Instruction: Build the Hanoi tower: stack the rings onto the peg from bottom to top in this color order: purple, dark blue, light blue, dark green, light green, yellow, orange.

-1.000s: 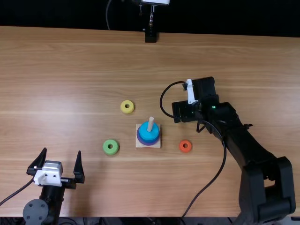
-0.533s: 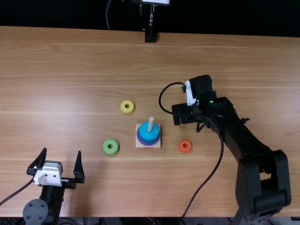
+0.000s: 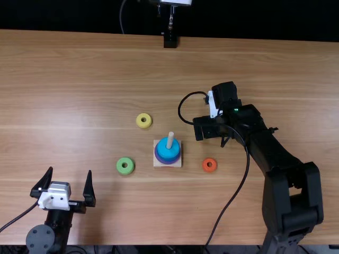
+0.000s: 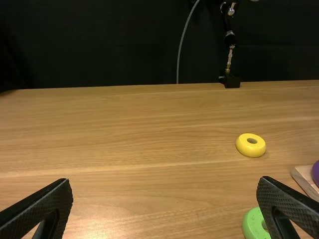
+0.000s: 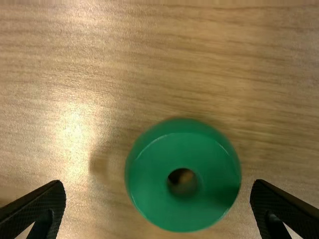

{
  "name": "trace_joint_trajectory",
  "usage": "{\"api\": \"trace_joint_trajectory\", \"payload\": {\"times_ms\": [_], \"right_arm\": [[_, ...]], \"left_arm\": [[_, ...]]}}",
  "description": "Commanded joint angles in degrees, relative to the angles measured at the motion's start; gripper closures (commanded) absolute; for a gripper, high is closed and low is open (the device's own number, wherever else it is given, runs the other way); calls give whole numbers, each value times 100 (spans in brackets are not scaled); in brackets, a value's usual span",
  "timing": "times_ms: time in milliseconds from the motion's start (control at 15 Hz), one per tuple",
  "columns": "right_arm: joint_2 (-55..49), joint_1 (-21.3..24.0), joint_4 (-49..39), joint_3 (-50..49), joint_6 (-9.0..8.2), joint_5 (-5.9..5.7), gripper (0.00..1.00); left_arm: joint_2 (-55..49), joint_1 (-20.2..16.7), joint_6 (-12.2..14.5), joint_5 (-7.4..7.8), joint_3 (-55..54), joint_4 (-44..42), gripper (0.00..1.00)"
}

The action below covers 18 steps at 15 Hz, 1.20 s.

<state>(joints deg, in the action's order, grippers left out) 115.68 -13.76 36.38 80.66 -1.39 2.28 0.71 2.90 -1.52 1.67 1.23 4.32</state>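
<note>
Purple [image 3: 167, 162] and blue [image 3: 166, 152] rings sit on the peg [image 3: 170, 138] of the square base [image 3: 157, 163]. The yellow ring [image 3: 143, 120], light green ring [image 3: 125, 165] and orange ring [image 3: 210, 164] lie loose around it. My left gripper [image 3: 63, 181] stands open at the lower left, its fingers apart in the left wrist view [image 4: 167, 199]. My right gripper [image 3: 204, 128] is over the table, right of and beyond the peg. In the right wrist view, its open fingers [image 5: 157, 204] stand either side of the dark green ring [image 5: 149, 184], with a gap on both sides.
A cable [image 3: 242, 182] loops beside the right arm [image 3: 275, 153]. Beyond the far table edge stands a black mount with a metal post [image 3: 170, 39]. The base's corner [image 4: 305, 178] and the yellow ring [image 4: 250, 145] appear in the left wrist view.
The right arm has lowered its gripper slightly, its elbow moving left. The left arm and the rings seen from above have kept their places.
</note>
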Motion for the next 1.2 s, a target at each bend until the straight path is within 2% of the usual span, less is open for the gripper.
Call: {"api": "trace_joint_trajectory", "payload": {"times_ms": [0, 67, 133, 600, 667, 733, 800, 867, 1000, 1067, 1133], "right_arm": [[166, -30, 28, 178, -19, -49, 0], [174, -30, 91, 204, -19, -81, 0], [183, -39, 154, 266, -19, -186, 0], [412, -66, 165, 310, -30, -218, 0], [420, -66, 154, 310, -30, -218, 1], [420, -57, 144, 310, -30, -218, 6], [429, -57, 144, 310, -30, -228, 13], [429, -57, 133, 301, -30, -218, 30], [429, -66, 165, 248, -19, -260, 79], [420, -66, 186, 239, -19, -260, 100], [420, -57, 176, 239, -19, -260, 100]], "left_arm": [[-71, -79, 57, 12, -123, 75, 0], [-71, -79, 57, 12, -123, 75, 0], [-71, -79, 57, 12, -123, 75, 0], [-71, -79, 57, 12, -123, 75, 0], [-71, -79, 57, 12, -123, 75, 0], [-71, -79, 46, 12, -123, 75, 0], [-71, -79, 57, 12, -123, 75, 0], [-71, -79, 57, 12, -123, 75, 0], [-71, -79, 57, 12, -123, 75, 0], [-71, -79, 57, 12, -123, 75, 0], [-71, -79, 57, 12, -123, 75, 0]]}}
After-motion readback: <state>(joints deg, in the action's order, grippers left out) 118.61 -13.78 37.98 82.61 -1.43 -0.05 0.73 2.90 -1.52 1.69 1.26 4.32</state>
